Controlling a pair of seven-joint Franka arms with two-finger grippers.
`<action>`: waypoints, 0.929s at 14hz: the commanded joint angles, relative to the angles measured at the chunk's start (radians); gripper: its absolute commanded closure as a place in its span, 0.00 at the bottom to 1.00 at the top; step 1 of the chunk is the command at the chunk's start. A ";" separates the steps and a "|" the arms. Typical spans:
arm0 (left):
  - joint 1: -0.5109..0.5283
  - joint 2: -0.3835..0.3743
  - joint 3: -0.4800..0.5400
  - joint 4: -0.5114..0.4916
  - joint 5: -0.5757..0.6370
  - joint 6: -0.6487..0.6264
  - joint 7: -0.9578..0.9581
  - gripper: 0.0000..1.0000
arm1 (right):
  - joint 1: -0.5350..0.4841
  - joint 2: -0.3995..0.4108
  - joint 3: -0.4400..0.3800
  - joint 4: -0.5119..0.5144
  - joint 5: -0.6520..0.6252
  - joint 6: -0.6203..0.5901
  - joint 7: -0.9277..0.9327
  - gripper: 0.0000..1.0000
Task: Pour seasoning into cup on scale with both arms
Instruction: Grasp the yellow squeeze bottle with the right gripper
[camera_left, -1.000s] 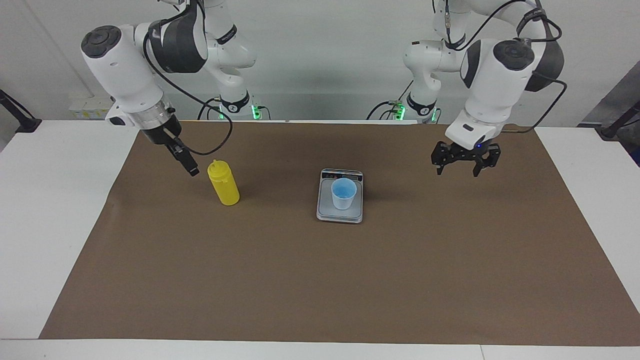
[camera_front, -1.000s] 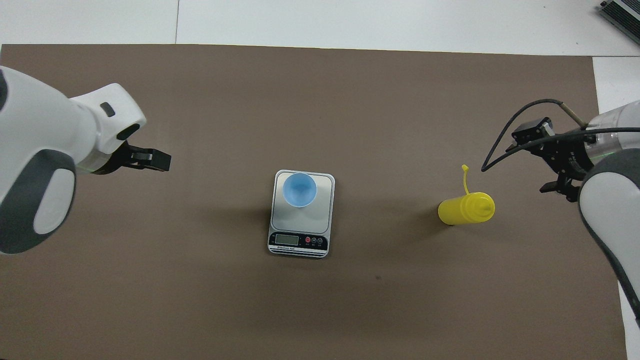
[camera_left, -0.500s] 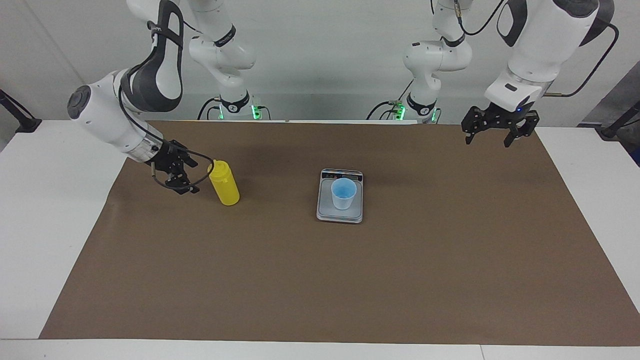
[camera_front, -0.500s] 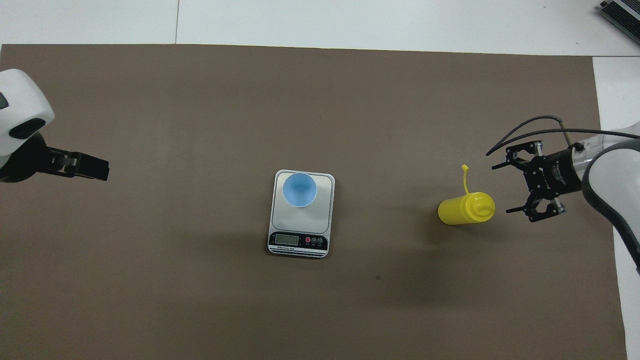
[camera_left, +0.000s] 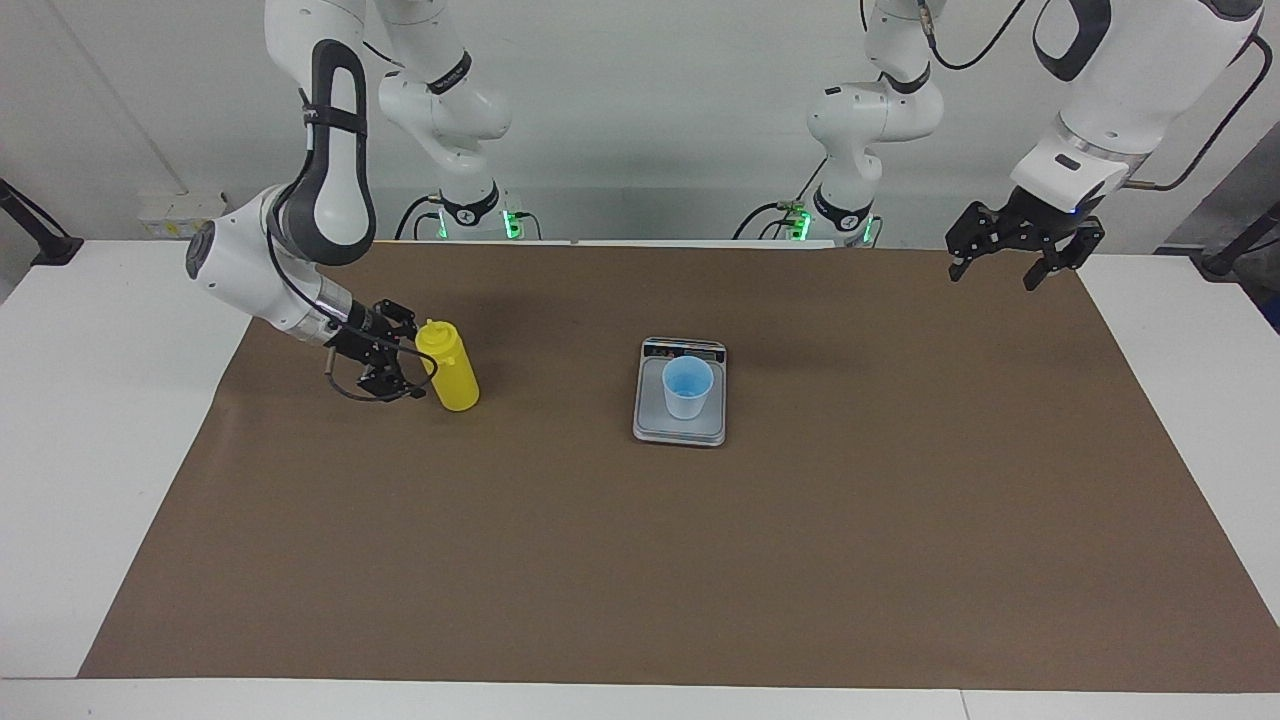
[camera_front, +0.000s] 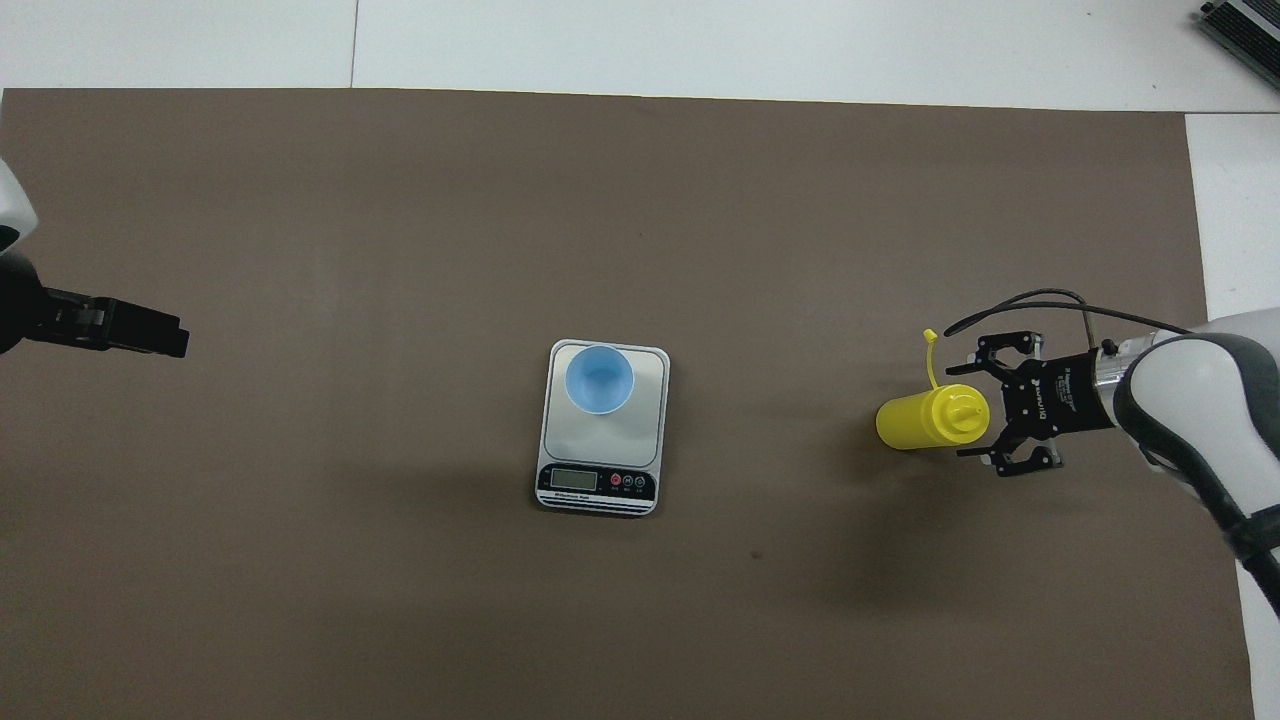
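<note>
- The seasoning (camera_left: 449, 366), a yellow squeeze bottle, is shown standing upright on the brown mat (camera_left: 640, 560), toward the right arm's end of the table and well apart from the scale; its small tethered cap tip (camera_front: 930, 336) is seen sticking out to one side in the overhead view.
- The right gripper (camera_left: 398, 352) is held low and level beside the seasoning, on the side away from the scale. Its jaws are spread wide, wider than the bottle, with the fingertips (camera_front: 975, 397) just reaching the bottle's sides; nothing is grasped.
- The scale (camera_left: 680, 393) is laid flat at the middle of the mat, its dark display strip (camera_front: 597, 482) turned toward the robots.
- The cup (camera_left: 688, 387), light blue with a brighter blue inside, is set upright on the weighing plate, on the part of the plate farther from the robots.
- The left gripper (camera_left: 1008, 268) is raised in the air over the mat's side at the left arm's end of the table, about midway between front and back. Its jaws are spread apart and nothing is held.
- The white table (camera_left: 80, 400) is visible around the mat's edges.
</note>
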 joint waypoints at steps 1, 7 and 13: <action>0.013 0.024 -0.021 0.108 0.048 -0.119 0.015 0.00 | -0.005 -0.039 0.010 -0.057 0.067 0.032 -0.024 0.00; 0.001 0.026 -0.021 0.101 0.050 -0.089 0.015 0.00 | 0.046 -0.045 0.010 -0.068 0.110 0.046 -0.018 0.42; 0.000 0.021 -0.021 0.091 0.052 -0.084 0.016 0.00 | 0.128 -0.042 0.007 0.011 0.071 0.049 0.092 1.00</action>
